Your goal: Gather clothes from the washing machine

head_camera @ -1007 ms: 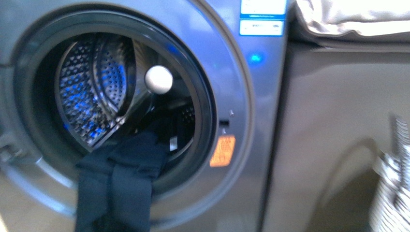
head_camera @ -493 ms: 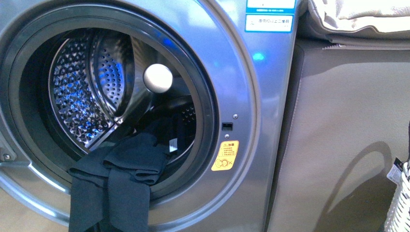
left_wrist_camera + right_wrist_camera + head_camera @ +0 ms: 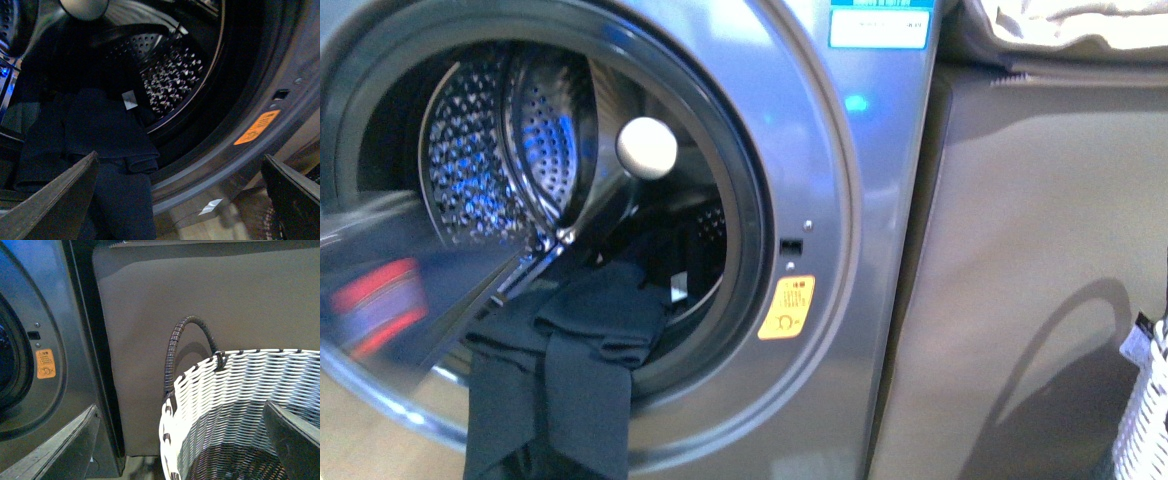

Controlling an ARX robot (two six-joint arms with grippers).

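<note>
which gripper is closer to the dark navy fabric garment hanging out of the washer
Left. The left gripper, open, faces the dark navy fabric garment at the mouth of the grey washing machine; the right gripper is open above the white woven basket beside it.

Grey washing machine (image 3: 820, 150) w/ orange sticker (image 3: 786, 307); clothes (image 3: 580, 370) prob. navy; basket (image 3: 240, 390) white weave

A home laundry corner: front-loading washing machine (image 3: 840, 200) beside a woven basket (image 3: 240, 405).
</note>
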